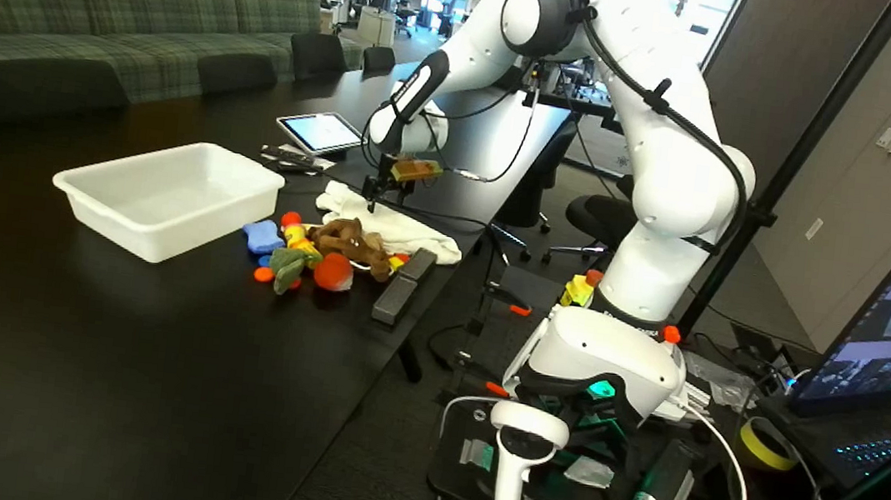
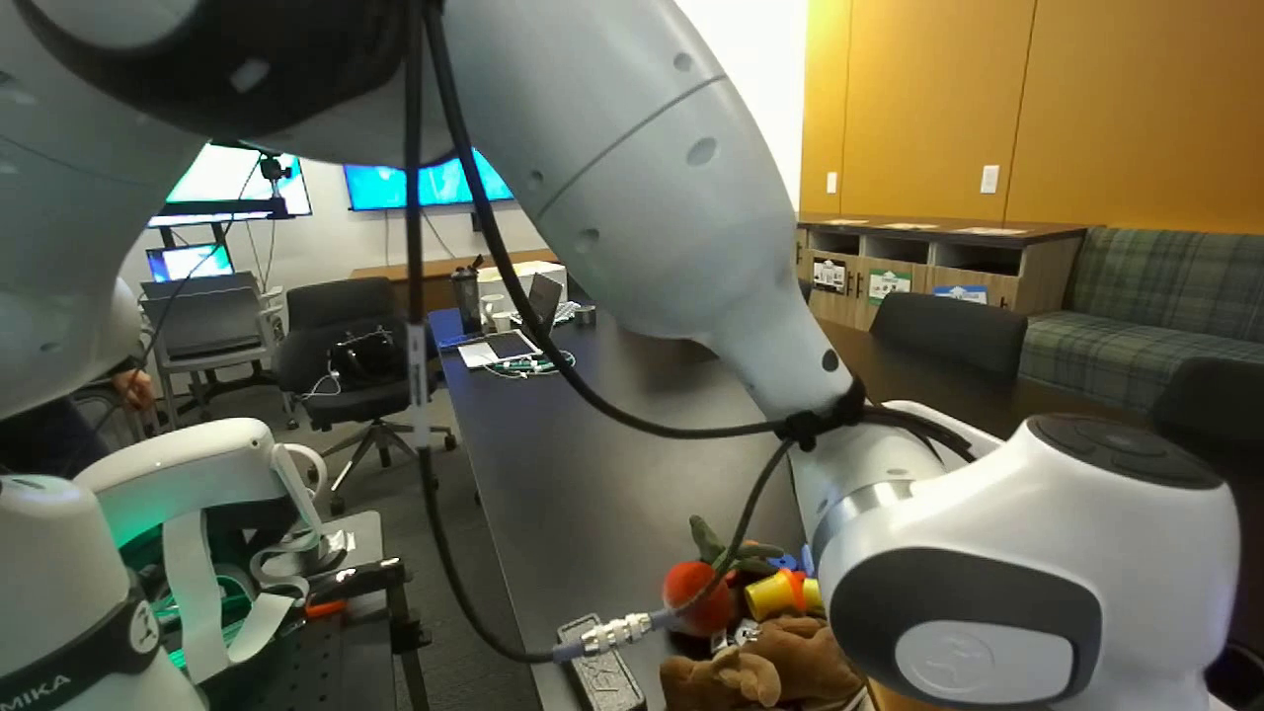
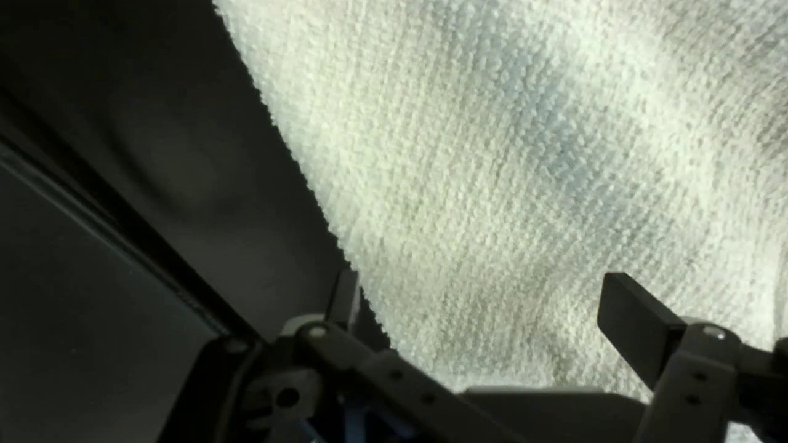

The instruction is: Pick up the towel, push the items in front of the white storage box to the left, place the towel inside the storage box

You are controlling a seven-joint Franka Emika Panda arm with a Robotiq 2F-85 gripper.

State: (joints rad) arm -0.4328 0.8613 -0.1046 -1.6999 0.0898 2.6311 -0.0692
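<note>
Tool (image 3: 483, 301) is straddling the towel's (image 3: 480, 184) border, spread wide, near the desk's (image 1: 145, 383) robot-side edge; I'm apparently attempting pickup, next needing a pinch.

On the dark desk (image 1: 146, 375), in an exterior view, a white rectangular plastic box (image 1: 218, 221) is placed left of heaped multicoloured toys (image 1: 334, 271); behind these, a white cloth towel (image 1: 396, 226) is laid.

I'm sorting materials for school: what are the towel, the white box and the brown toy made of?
Towel: probably cotton terry, matt; the wrist view shows tiny bumpy loops.
White box: likely plastic, smooth; it looks moulded, with rounded corners.
Brown toy: maybe plush fabric, matt; it looks soft and lumpy. Any stuffing is hidden.
</note>
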